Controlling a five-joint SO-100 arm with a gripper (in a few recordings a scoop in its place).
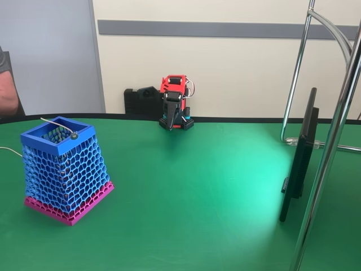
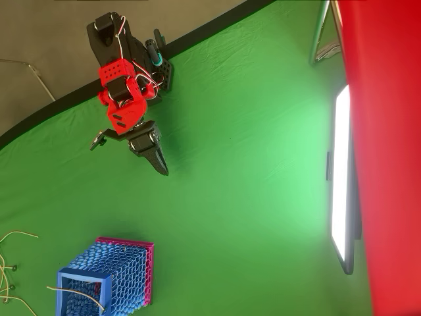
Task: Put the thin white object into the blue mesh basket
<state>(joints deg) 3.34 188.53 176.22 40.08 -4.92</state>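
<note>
The blue mesh basket [image 1: 63, 169] stands upright on the green table at the left; in the overhead view the basket [image 2: 108, 276] is at the bottom left. The thin white object [image 1: 56, 126] lies across the basket's open top. Its round grey tip rests on the rim, and its other end sticks out past the far rim. From overhead the thin white object [image 2: 75, 296] crosses the opening at a slant. My red and black gripper [image 1: 171, 119] is folded down at the arm's base at the back of the table, far from the basket. The gripper [image 2: 162, 169] is shut, with nothing in it.
A dark monitor [image 1: 299, 164] stands edge-on at the right beside a chrome stand [image 1: 333, 141]. Loose white cables [image 2: 14, 236] lie on the table at the left edge, near the basket. A person's arm [image 1: 5, 84] shows at the far left.
</note>
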